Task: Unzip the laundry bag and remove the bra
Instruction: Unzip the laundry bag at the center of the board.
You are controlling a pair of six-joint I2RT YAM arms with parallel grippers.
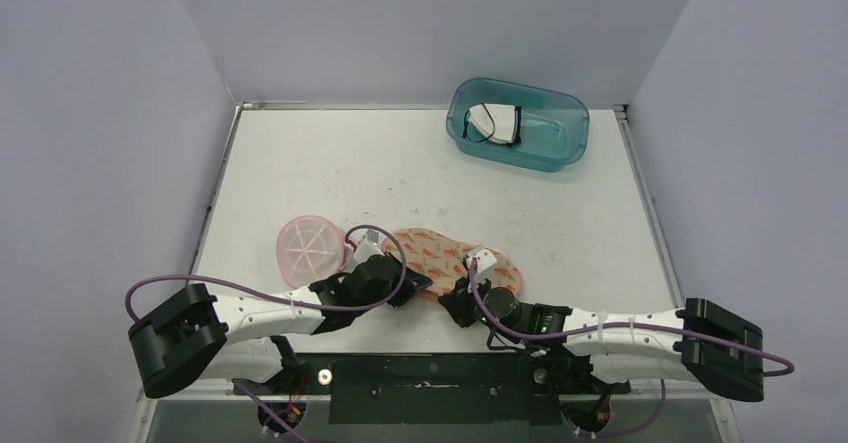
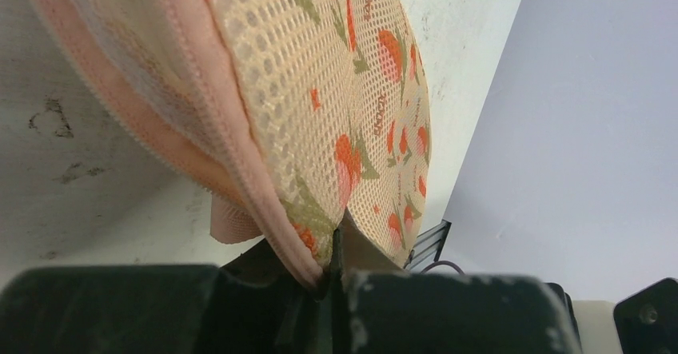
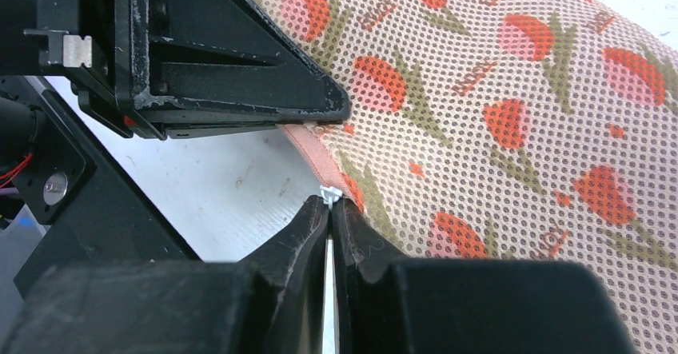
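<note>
White bench (image 1: pixel 400 163), top view: laundry bag (image 1: pixel 455 263) lies near the front edge; no bra visible outside it. Left wrist: left tool (image 2: pixel 336 278) pressed together on the bag's pink seam (image 2: pixel 240 170). Right wrist: right tool (image 3: pixel 330 214) pinches a white tab (image 3: pixel 330 190), probably the zip pull; unzipping judged not yet done.

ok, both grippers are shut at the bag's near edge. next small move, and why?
Probably slide the right gripper along the pink trim, away from the left gripper. It is shut on the small white zip pull at the bag's edge, and the left is shut on the trim just beside it, so it can anchor the bag while the zip opens.
</note>
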